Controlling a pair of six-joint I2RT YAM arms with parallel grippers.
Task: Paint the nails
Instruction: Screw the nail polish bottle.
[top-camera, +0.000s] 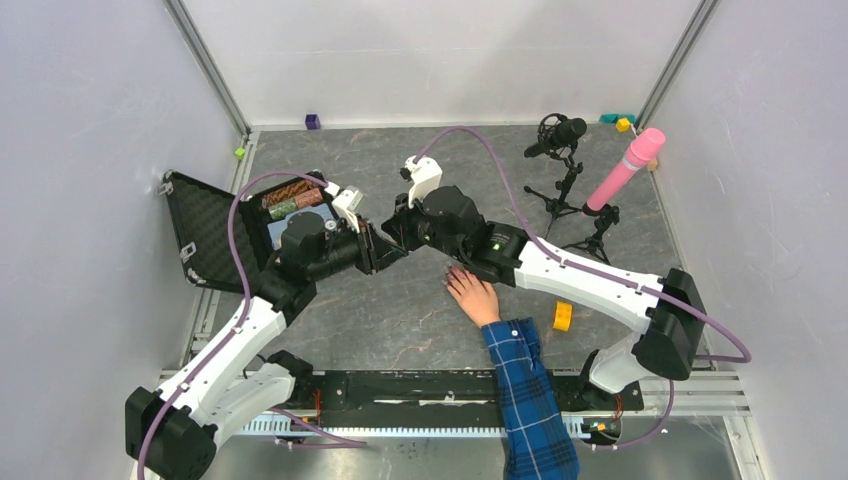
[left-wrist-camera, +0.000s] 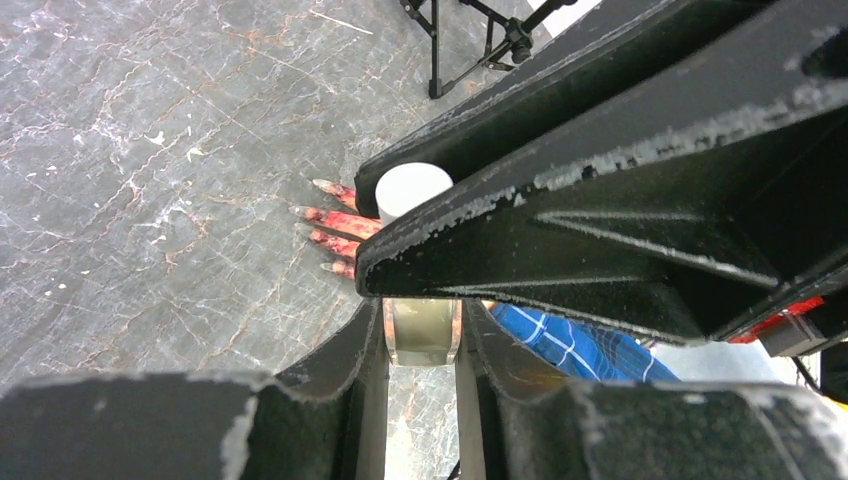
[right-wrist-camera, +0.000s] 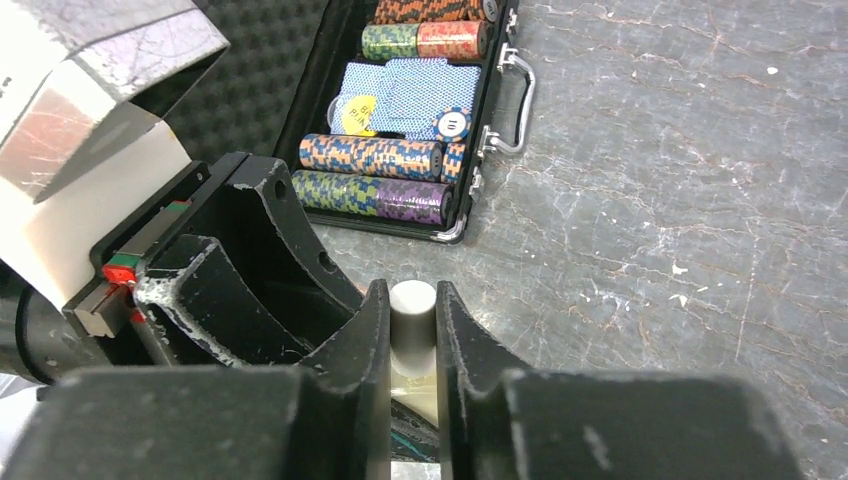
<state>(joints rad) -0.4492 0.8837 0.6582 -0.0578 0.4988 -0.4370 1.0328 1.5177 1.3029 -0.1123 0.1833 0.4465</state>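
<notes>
Two sets of jaws are around one small bottle (left-wrist-camera: 420, 340). Your left gripper (left-wrist-camera: 422, 318) is closed narrow on the glass body. Your right gripper (right-wrist-camera: 411, 298) is opening around the white cap (right-wrist-camera: 412, 318).

The bottle hangs between the two arms above the table (top-camera: 400, 320), with the cap seated on it and no brush showing.

Just beyond it, the hand (top-camera: 472, 295) lies flat, palm down, fingers spread toward the grippers, with the blue plaid sleeve (top-camera: 525, 385) running back to the near edge. The nails (left-wrist-camera: 303, 212) sit at the fingertips, near the bottle but apart from it.

From the left wrist view, four fingers are smeared red well past the tips, so colour has clearly landed on them. The tips themselves look pale pink, and you cannot tell which nails are properly covered. The thumb is hidden.

I judge the job to be partway through at best. You have yet to lift the cap off with the right arm, carry the brush over and go nail by nail.

The open chip case (top-camera: 205, 228) on the far left plays no part
</notes>
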